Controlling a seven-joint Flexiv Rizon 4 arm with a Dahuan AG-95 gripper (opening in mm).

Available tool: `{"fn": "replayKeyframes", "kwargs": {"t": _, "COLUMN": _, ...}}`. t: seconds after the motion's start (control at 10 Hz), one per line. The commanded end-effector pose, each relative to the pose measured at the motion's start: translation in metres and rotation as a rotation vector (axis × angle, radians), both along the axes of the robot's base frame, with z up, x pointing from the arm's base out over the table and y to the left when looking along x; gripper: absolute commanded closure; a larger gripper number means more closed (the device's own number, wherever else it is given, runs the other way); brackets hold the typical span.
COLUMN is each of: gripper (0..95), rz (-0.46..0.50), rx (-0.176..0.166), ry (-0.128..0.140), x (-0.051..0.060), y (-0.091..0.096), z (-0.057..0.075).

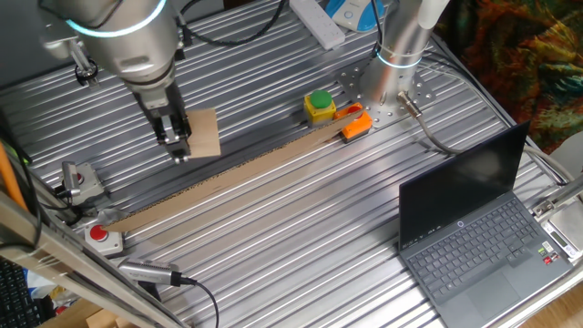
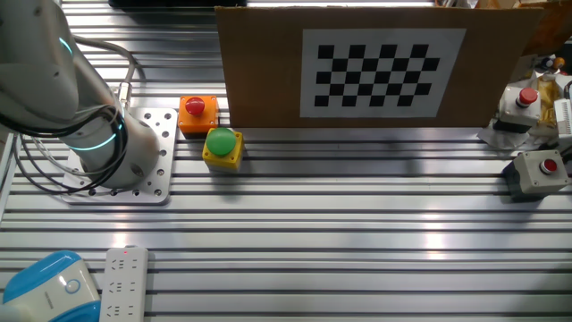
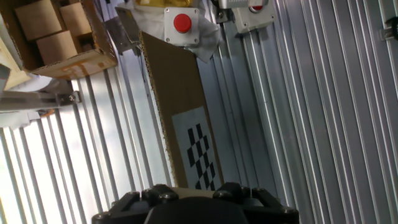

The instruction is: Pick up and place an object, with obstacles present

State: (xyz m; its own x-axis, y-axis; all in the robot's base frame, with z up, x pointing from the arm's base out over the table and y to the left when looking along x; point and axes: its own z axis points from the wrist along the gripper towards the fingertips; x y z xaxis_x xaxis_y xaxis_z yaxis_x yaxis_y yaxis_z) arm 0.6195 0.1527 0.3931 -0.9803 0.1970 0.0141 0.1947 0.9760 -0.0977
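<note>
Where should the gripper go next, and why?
Probably to where the tan block is to be set down: the gripper already holds the block between its fingers, and the hand view shows the upright cardboard board below.

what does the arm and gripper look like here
The arm is thick, rounded silver-grey metal with a glowing cyan ring at its joints. Black cables loop beside it. The gripper is small and black, with two narrow dark fingers. The base column is brushed silver.
</note>
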Motion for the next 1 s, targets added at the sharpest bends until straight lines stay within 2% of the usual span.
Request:
{"fn": "replayKeyframes", "kwargs": {"t": 0.1, "gripper": 95.0, "rz": -0.001, "rx": 0.002, "ry": -0.009, "x": -0.0027, "y": -0.0018, "z": -0.0022}}
{"fn": "replayKeyframes", "kwargs": {"t": 0.6, "gripper": 95.0, "rz": -0.011, "rx": 0.01, "ry": -0.014, "x": -0.0036, "y": -0.0062, "z": -0.0054}}
{"fn": "replayKeyframes", "kwargs": {"t": 0.9, "gripper": 95.0, "rz": 0.049, "rx": 0.034, "ry": -0.003, "x": -0.0036, "y": -0.0062, "z": -0.0054}}
{"fn": "replayKeyframes", "kwargs": {"t": 1.0, "gripper": 95.0, "rz": 0.086, "rx": 0.027, "ry": 0.008, "x": -0.0036, "y": -0.0062, "z": -0.0054}}
